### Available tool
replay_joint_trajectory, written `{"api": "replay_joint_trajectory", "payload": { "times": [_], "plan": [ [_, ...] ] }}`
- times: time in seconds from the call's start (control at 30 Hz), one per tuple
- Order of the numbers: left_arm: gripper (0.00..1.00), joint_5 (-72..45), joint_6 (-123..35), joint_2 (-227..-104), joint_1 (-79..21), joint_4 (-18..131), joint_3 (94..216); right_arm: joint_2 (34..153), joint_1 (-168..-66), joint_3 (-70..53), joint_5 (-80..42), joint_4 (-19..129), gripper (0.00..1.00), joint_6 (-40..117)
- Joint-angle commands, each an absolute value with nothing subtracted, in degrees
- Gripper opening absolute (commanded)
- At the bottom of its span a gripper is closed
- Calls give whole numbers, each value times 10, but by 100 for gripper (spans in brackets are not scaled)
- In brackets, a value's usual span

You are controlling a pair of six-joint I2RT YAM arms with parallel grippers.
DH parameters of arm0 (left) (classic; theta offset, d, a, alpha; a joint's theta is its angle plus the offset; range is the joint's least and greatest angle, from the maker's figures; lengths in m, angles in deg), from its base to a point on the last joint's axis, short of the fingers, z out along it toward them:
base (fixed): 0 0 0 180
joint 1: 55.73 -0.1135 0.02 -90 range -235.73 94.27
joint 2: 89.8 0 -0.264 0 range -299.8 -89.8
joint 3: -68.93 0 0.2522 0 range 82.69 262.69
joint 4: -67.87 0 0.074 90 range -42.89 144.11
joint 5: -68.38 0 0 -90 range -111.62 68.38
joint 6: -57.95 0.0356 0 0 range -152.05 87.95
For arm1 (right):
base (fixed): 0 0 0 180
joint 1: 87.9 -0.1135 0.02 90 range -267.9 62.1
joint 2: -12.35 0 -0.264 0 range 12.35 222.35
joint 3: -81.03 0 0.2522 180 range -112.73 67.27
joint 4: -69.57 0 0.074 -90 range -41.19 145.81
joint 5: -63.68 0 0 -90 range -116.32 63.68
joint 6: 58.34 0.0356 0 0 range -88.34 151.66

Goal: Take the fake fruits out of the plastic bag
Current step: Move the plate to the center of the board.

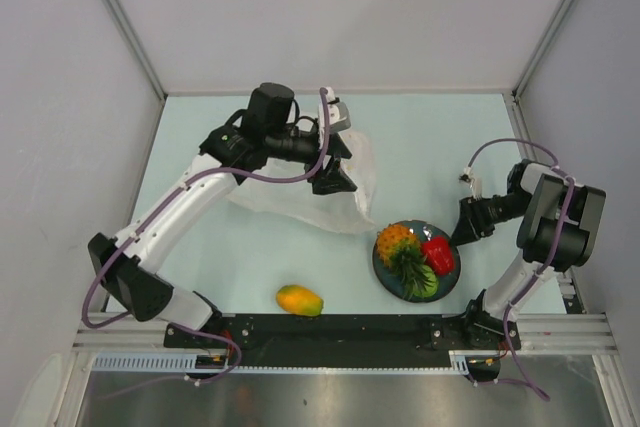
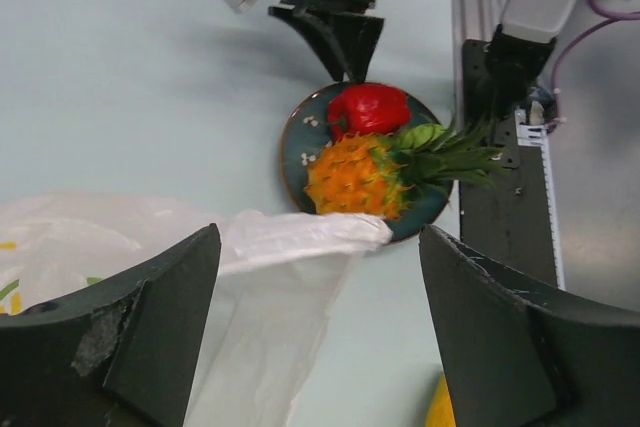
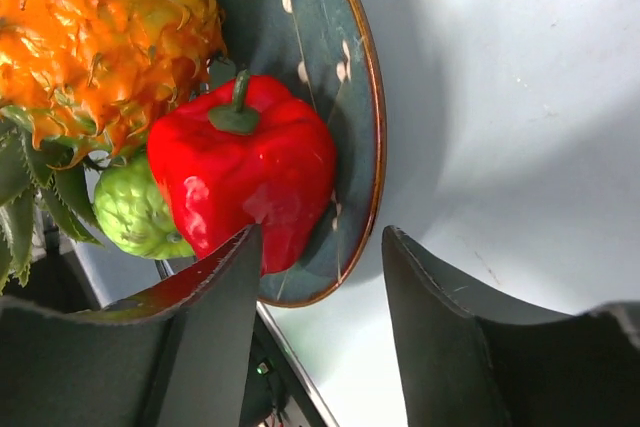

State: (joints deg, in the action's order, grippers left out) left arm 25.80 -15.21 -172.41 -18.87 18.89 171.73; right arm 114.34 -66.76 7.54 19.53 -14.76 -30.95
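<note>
Hiding behind pepper (image 3: 245, 172) and pineapple (image 3: 100, 37), perhaps a green fruit (image 3: 135, 212); left fingers (image 2: 130, 337) and right fingers (image 3: 470, 347) spread apart

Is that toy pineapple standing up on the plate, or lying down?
Lying down. The pineapple rests on its side on the dark plate, its green crown pointing sideways beside the red pepper.
</note>
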Motion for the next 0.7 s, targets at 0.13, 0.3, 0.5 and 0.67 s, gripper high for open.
{"api": "replay_joint_trajectory", "payload": {
  "times": [0.13,0.3,0.5,0.67],
  "plan": [
    [89,191,-150,-1744,-193,186,1748,1190,-677,53,218,-136,47,-307],
    [91,176,-145,-1746,-192,174,1757,1258,-680,29,232,-141,36,-281],
    [93,159,-135,-1750,-192,163,1763,1313,-678,-10,277,-162,3,-265],
    [94,149,-129,-1751,-192,156,1764,1359,-680,-72,343,-152,0,-207]
  ]
}}
